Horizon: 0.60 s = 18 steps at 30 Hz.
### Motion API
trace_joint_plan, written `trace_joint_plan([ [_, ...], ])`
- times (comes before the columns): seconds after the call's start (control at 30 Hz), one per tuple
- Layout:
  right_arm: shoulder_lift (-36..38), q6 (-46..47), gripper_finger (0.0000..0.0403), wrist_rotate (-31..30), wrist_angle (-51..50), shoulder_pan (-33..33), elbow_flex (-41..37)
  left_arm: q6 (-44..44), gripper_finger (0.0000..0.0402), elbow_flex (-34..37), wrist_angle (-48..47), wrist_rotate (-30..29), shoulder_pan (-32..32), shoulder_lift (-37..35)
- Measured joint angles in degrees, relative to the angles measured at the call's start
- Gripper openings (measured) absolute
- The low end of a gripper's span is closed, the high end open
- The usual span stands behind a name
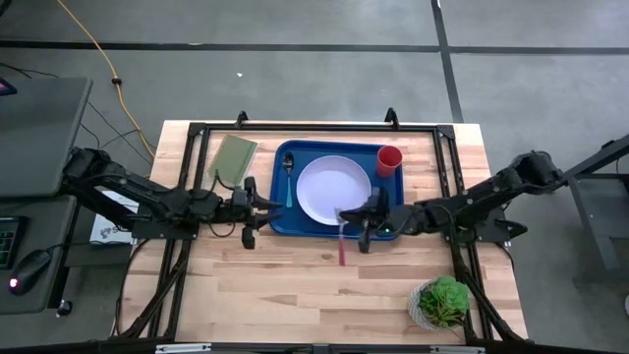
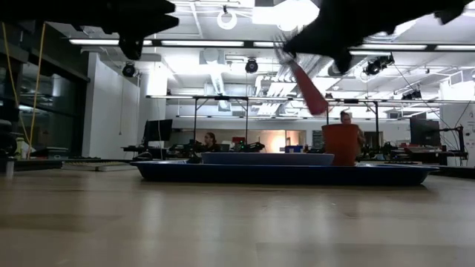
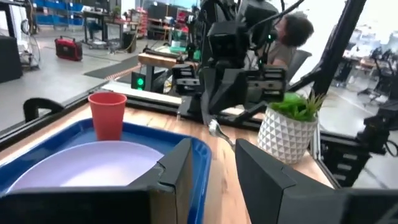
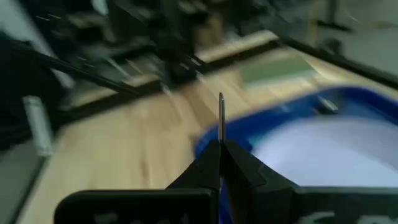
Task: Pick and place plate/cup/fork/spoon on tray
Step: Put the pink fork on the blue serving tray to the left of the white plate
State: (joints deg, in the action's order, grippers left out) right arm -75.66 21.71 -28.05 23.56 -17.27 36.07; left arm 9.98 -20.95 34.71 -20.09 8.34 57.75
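Note:
The blue tray [image 1: 283, 221] lies mid-table and holds the pale plate [image 1: 332, 187], the red cup [image 1: 389, 160] at its far right corner and the teal-handled spoon [image 1: 289, 179] along its left side. My right gripper [image 1: 351, 218] is shut on the pink-handled fork [image 1: 342, 248] over the tray's near edge. The fork also shows in the low view [image 2: 309, 87], high above the tray. My left gripper [image 1: 257, 211] is open and empty, just outside the tray's left edge near its near corner; in the left wrist view [image 3: 211, 180] its fingers stand apart. My right gripper pinches the fork between its two fingers near the tine end of the handle; the thin metal end [image 4: 221, 115] sticks out past the fingertips. The fingers come about level from the table's right and lie across the fork. The fork is lifted clear and tilted, its pink handle end [image 2: 320, 107] lowest.
A flat olive-green rectangle [image 1: 232, 157] lies left of the tray at the far side. A potted plant in a white pot [image 1: 442, 303] stands at the near right. Bare wood lies between the tray and the near edge. People sit in the room beyond the table.

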Motion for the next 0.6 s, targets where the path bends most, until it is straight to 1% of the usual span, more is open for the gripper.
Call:
trace_joint_plan([
  [0.07, -1.5, -3.3, 0.0000, 4.0, 5.5, 1.5, 0.1, 0.4, 0.0112, 0.0, 5.0, 0.1, -0.9, 3.6],
  [0.13, -3.5, -5.8, 0.0000, 6.6, 7.9, 2.5, 1.2, 1.0, 0.0124, 0.0, 8.2, 0.6, -2.2, 6.5],
  [0.23, -6.5, -8.7, 0.0000, 8.0, 8.8, 3.4, 4.2, 5.7, 0.0152, -0.3, 12.6, 4.2, -4.6, 10.1],
  [0.33, -9.4, -11.1, 0.0000, 9.8, 8.8, 4.2, 7.8, 10.3, 0.0181, -2.0, 13.3, 7.6, -6.6, 12.8],
  [0.47, -11.8, -13.9, 0.0000, 9.3, 8.8, 4.6, 12.1, 11.8, 0.0212, -3.7, 13.3, 9.2, -7.2, 15.5],
  [0.6, -12.9, -15.6, 0.0000, 8.1, 8.4, 4.5, 14.7, 11.9, 0.0227, -4.8, 13.4, 10.1, -6.7, 16.9],
])
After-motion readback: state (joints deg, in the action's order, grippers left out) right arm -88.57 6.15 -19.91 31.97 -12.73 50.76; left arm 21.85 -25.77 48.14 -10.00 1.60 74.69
